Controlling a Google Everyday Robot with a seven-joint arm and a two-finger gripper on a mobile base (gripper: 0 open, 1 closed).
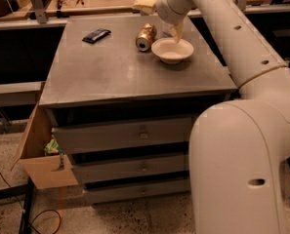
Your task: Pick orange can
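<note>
The orange can (146,37) lies on its side at the back of the grey cabinet top (120,72), its silver end facing me, just left of a white bowl (172,50). My gripper (160,19) hangs over the back of the cabinet, above the gap between can and bowl and a little behind them. Its fingers are spread open and hold nothing: one cream finger (144,5) points left above the can, the other (177,32) points down over the bowl's far rim.
A flat black bar (96,35) lies at the back left of the top. A clear bottle (165,31) behind the bowl is mostly hidden by my gripper. My arm (242,130) fills the right. An open cardboard box (39,155) sits low at the cabinet's left. A wooden bench stands behind.
</note>
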